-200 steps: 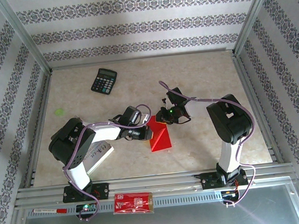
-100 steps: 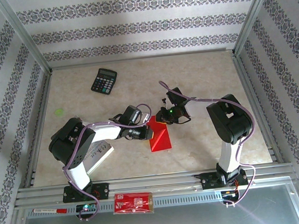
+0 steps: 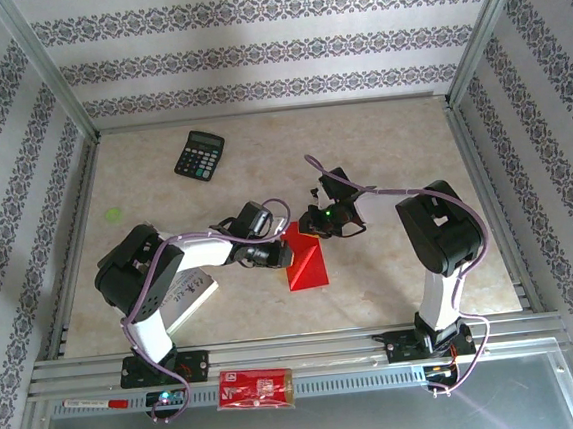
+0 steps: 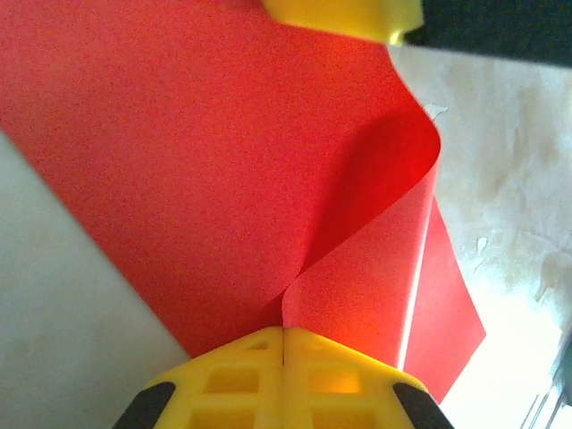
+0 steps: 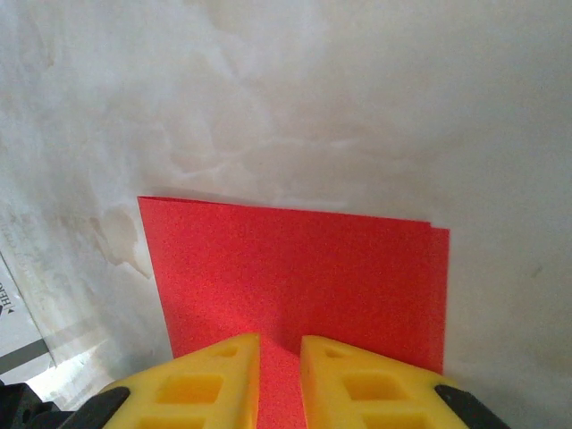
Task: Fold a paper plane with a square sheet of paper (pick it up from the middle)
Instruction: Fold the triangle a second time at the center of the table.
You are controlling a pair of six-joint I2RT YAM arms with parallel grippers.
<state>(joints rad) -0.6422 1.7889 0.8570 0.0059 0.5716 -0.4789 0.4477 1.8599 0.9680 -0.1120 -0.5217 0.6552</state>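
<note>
The square sheet of paper (image 3: 309, 265), plain bright red, lies partly folded on the table between both arms. In the left wrist view the sheet (image 4: 197, 161) has one flap lifted and curled over. My left gripper (image 4: 283, 332) is shut on the edge of that flap, and from above it (image 3: 278, 255) sits at the sheet's left side. My right gripper (image 5: 280, 344) rests tips-down on the sheet (image 5: 295, 268), its jaws a narrow gap apart with red paper showing between them. Two layers lie slightly offset at the right edge. From above the right gripper (image 3: 314, 234) is at the sheet's far corner.
A black calculator (image 3: 199, 155) lies at the back left. A white printed booklet (image 3: 188, 295) sits under the left arm. A red printed packet (image 3: 256, 388) rests on the front rail. A small green spot (image 3: 114, 215) marks the table at the left.
</note>
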